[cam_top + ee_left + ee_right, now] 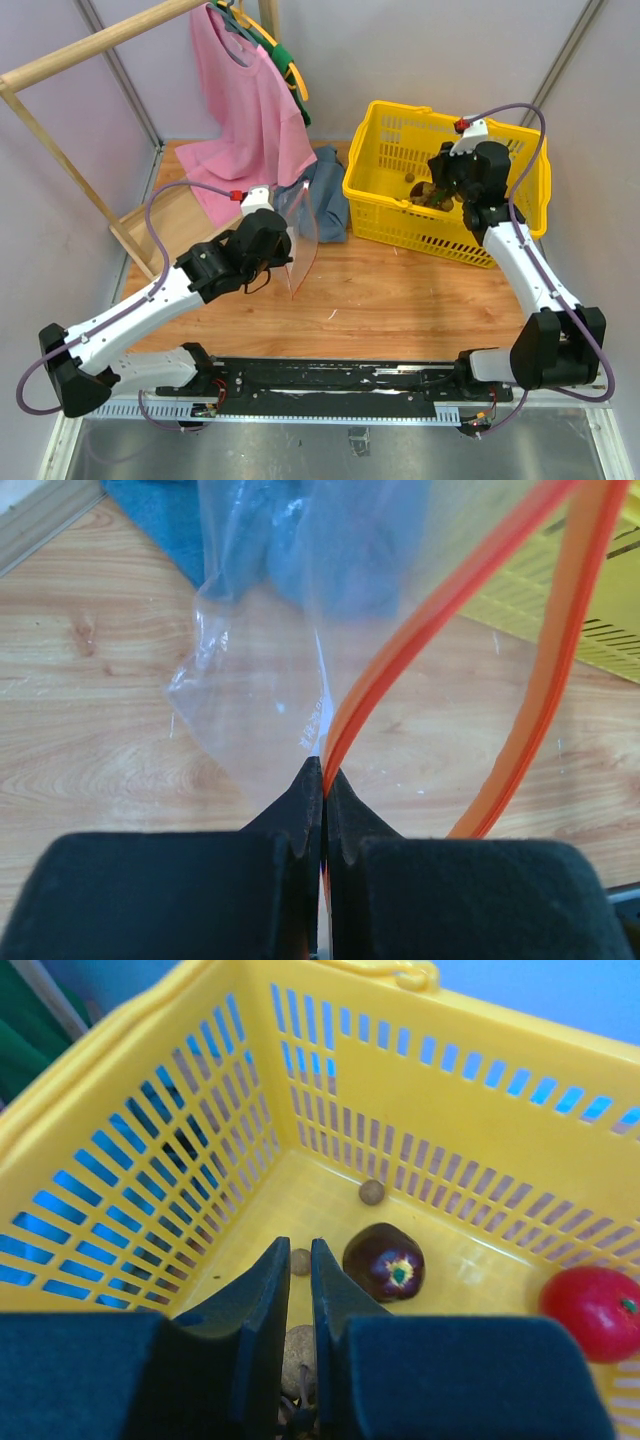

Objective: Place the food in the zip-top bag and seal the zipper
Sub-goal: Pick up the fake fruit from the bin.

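Observation:
My left gripper [283, 250] is shut on the red-orange zipper [430, 620] at the mouth of the clear zip-top bag [260, 680] and holds the bag [303, 232] upright above the wooden table, its mouth spread open. My right gripper [447, 192] is inside the yellow basket, its fingers almost together [298, 1250]. A tan ball with a stem [300, 1355], part of the tan-yellow cluster, sits pinched between them. The dark purple fruit [385, 1262] and the red round fruit [595, 1305] lie on the basket floor. Two loose small tan balls [372, 1192] lie near them.
The yellow basket [385, 125] stands at the back right; its slotted walls [150, 1160] close in around my right gripper. A blue-grey cloth [328, 190] lies behind the bag. A pink shirt [240, 90] hangs from a wooden rack [60, 150] at the back left.

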`<state>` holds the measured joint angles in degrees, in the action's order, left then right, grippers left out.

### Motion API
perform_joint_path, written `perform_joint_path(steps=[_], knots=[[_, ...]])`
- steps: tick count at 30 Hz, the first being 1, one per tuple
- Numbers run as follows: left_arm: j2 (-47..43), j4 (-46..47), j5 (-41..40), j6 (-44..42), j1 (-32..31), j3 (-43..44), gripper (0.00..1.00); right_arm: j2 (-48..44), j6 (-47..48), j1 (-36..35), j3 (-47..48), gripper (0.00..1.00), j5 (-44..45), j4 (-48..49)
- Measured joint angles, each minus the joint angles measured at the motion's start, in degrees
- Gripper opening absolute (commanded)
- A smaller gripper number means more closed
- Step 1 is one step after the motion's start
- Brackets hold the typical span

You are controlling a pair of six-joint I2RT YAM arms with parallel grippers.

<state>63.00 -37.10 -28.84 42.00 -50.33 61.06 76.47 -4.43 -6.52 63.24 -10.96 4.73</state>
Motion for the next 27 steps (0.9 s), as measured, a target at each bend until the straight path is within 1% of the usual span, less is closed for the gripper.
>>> perform_joint_path(steps=[5,12,17,27], knots=[[-2.4,-0.7,-0.7,0.0,0.0,0.0,0.0,-0.6,-1.5,-0.9,-0.9,0.01,-2.5,5.0],[-1.0,-1.3,-0.7,-0.3,0.0,1.0,0.0,0.0,-2.2,-1.4,-0.6,0.01,-5.4,10.4],[1.8,-2.3,0.2,-0.8,0.2,2.3,0.0,0.9,-2.9,-1.8,1.9,0.01,-9.1,10.9],[2.4,-2.3,4.5,-2.1,2.3,3.3,0.0,0.2,-2.8,-3.2,7.3,0.01,-15.1,11.2]])
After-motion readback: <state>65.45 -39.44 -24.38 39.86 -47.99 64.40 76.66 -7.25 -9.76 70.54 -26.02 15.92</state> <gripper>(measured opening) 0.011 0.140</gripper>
